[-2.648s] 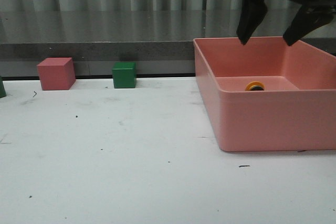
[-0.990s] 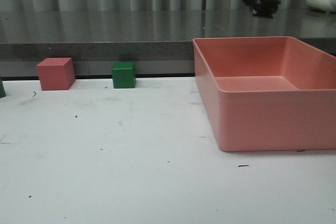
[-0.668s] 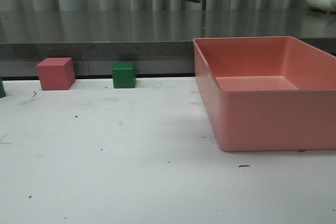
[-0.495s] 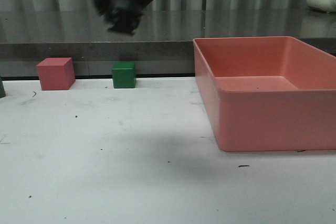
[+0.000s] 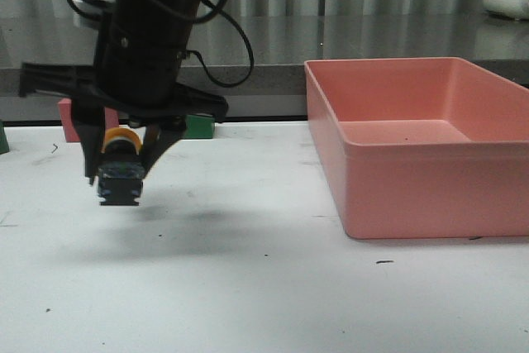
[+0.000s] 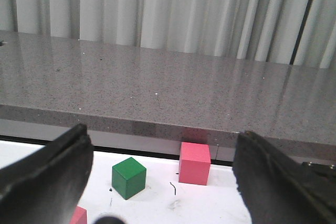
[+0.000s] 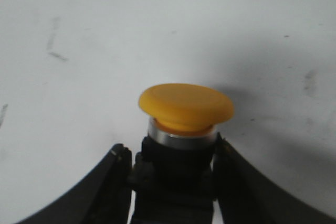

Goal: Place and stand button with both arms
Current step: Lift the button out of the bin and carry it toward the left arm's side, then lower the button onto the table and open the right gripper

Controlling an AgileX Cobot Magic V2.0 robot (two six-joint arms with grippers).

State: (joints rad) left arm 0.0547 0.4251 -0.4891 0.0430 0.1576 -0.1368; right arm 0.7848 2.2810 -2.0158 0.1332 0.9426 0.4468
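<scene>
The button [image 5: 121,173] hangs a little above the white table [image 5: 273,287] at centre left, yellow cap up and bluish base down. My right gripper [image 5: 121,163] is shut on its black body, the arm reaching down from above. In the right wrist view the yellow cap and white collar of the button [image 7: 185,109] stick out past the right gripper [image 7: 173,153], whose fingers [image 7: 116,171] press both sides of the body. My left gripper [image 6: 161,136] is open wide with nothing between its fingers [image 6: 58,171]; it does not show in the front view.
A large pink bin [image 5: 413,179] stands on the right of the table. A pink cube [image 5: 69,118] and a green cube [image 5: 199,126] sit at the back edge, partly behind the right arm. The left wrist view shows a green cube [image 6: 128,177] and a pink cube [image 6: 194,162].
The right arm has lifted the button out of the pink bin, swung left across the table and come down low over it at centre left.
</scene>
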